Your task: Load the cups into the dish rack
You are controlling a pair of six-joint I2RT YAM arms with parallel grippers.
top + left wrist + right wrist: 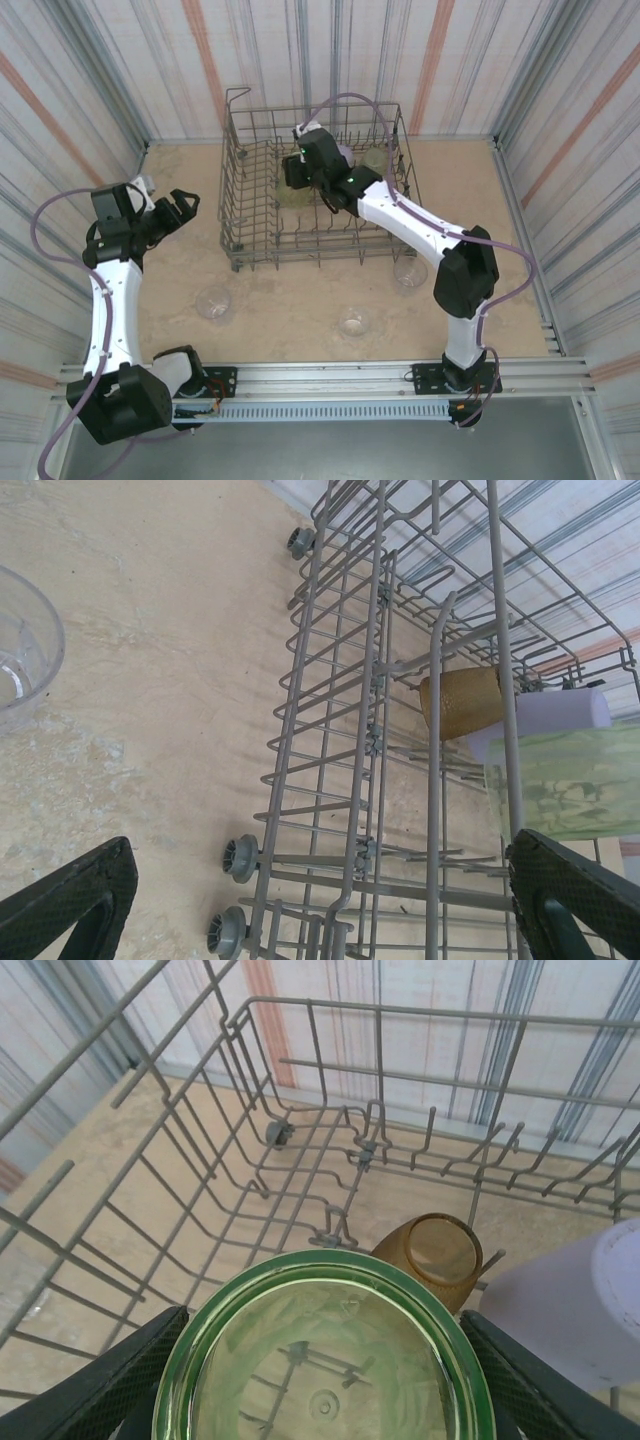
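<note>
Top view. Saw the dish rack [232, 215] toward the far side of the surface [300, 295], with bare surface open to its left, right and near side. Found the right hand [298, 178] lowered inside the dish rack, left of its middle, closed on a yellow-green cup [290, 197] and clear of the rim wires. Noted a paler green cup [375, 160] in the dish rack's far right part. Spotted the left hand [183, 206] left of the dish rack and apart from its left wall, spread wide and holding nothing. Counted three more cups on the surface on the dish rack's near side: a near-left clear cup [213, 302], a middle clear cup [353, 321], and a near-right clear cup [409, 272] just off the near right corner.

Left wrist view. Looked along the dish rack's [340, 730] side wall, wheels showing at its lower edge. Saw the left hand [320, 850] fully spread, nothing between its fingers [70, 905]. Made out an amber cup [460, 702], a lavender cup [565, 712] and the yellow-green cup [570, 785] inside the dish rack, behind its wires. Caught a clear cup [25, 650] outside the dish rack, cut by the frame edge, with open surface between them.

Right wrist view. Saw the right hand [320, 1360] gripping the yellow-green cup [320, 1400] mouth-down, fingers [130, 1375] pressed to either side. Found the amber cup [437, 1253] lying tilted just beyond it, the lavender cup [580, 1310] to the right, and free tine rows in the dish rack's [300, 1150] far left part.
</note>
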